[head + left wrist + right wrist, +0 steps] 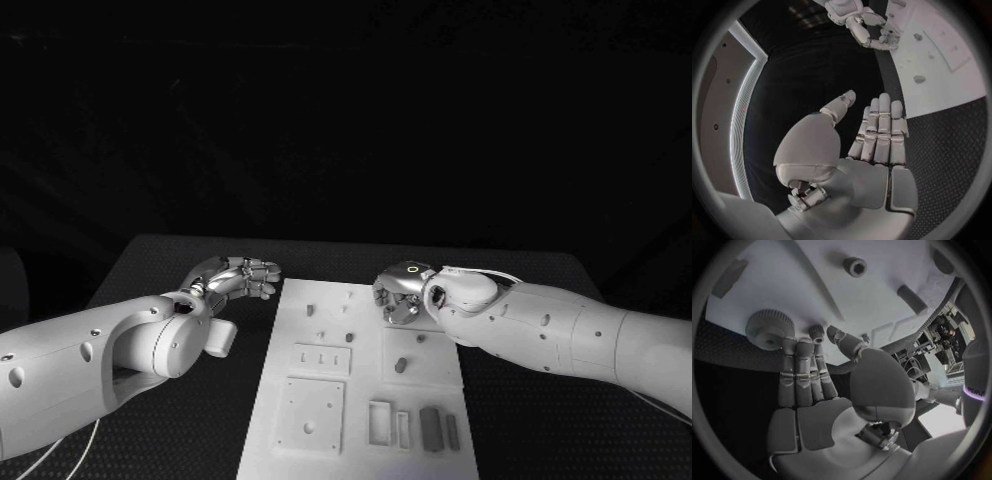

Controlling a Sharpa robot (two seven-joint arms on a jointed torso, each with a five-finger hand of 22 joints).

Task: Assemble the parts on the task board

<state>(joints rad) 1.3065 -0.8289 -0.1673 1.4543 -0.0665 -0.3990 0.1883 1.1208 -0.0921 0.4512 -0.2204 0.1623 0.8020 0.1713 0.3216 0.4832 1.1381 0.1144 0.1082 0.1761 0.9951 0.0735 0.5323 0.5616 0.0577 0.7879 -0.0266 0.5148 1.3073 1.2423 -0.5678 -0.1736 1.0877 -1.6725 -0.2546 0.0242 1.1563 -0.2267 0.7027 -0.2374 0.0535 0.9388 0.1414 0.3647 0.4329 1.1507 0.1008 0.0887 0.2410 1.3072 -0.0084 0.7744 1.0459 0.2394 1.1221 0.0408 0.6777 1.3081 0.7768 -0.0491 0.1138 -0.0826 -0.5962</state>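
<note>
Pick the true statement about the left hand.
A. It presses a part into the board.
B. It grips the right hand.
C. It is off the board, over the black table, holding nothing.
C: the left hand has flat, bare fingers over the black table, beside the board.

The counter (188,255) is black with a fine textured surface, and its far edge and left corner show against a dark backdrop. Behind it, the far side of the scene is almost wholly black, with only a faint horizontal line high up. Seen from the left wrist, a pale wall panel (723,95) with a bright light strip (743,115) along its edge stands beside the dark area past the counter.
</note>
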